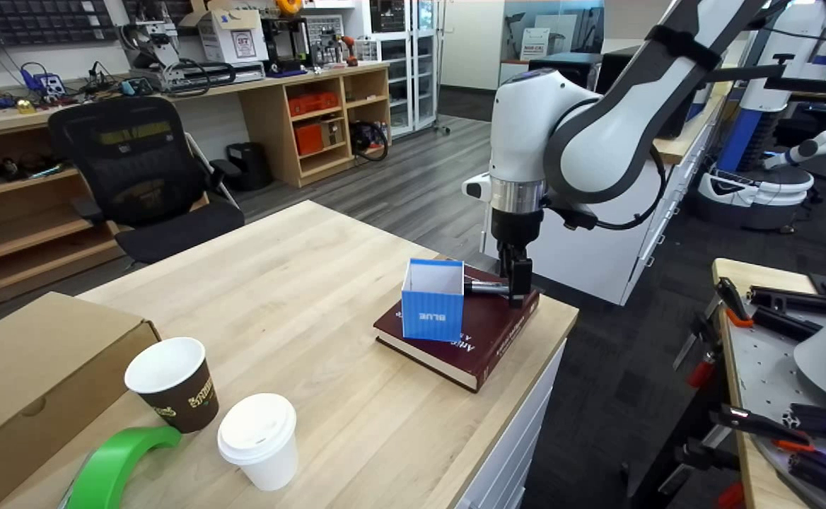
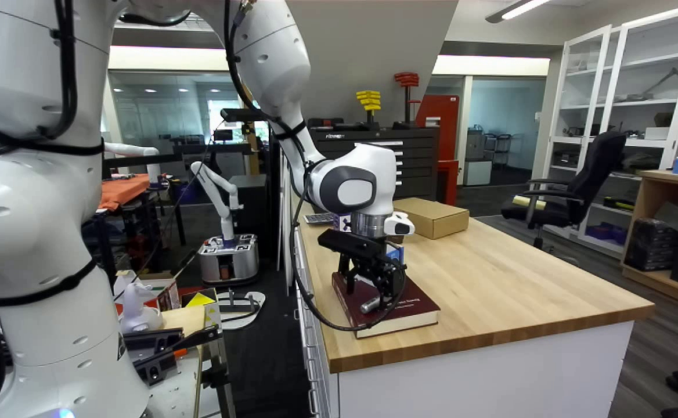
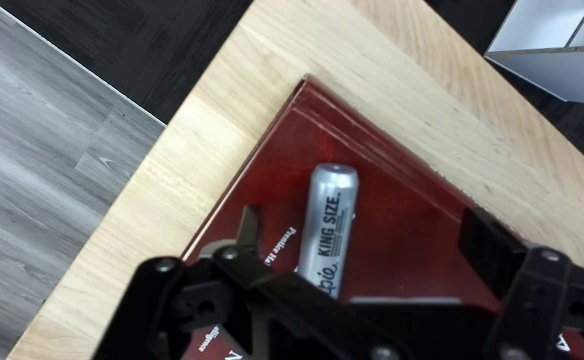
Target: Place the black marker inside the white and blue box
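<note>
The marker [image 1: 489, 287] has a silver barrel with black print; its black end shows next to the box. It lies on the dark red book [image 1: 498, 353], and also shows in an exterior view [image 2: 370, 305] and the wrist view [image 3: 328, 225]. Its near part is hidden by my gripper in the wrist view. The white and blue box [image 1: 433, 318] stands on the book with its top open, beside the marker. It is mostly hidden behind the arm in an exterior view [image 2: 396, 253]. My gripper [image 3: 361, 220] is open low over the book, fingers on either side of the marker, the left one nearer.
A large brown cardboard box [image 1: 38, 367] lies on the wooden table [image 1: 300, 283], also seen in an exterior view [image 2: 432, 217]. A brown cup [image 1: 179, 396], a lidded white cup [image 1: 261, 442] and a green curved piece [image 1: 112, 466] are near it. The book lies near the table's corner.
</note>
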Controlling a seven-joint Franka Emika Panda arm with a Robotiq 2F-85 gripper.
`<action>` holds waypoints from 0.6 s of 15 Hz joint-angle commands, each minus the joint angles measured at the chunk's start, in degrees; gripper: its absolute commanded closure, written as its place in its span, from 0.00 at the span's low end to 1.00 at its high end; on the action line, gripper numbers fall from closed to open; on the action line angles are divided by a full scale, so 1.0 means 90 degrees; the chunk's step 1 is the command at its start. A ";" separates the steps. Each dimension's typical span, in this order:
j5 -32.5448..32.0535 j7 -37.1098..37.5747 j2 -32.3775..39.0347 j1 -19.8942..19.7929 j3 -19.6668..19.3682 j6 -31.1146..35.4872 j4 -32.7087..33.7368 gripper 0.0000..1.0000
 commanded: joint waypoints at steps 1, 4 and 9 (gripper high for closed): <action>0.0195 -0.0264 0.0031 -0.0280 0.0191 0.0283 -0.0095 0.26; 0.0160 -0.0239 -0.0064 -0.0338 0.0181 0.0402 -0.0173 0.47; 0.0222 -0.0314 -0.0091 -0.0456 0.0228 0.0582 -0.0224 0.80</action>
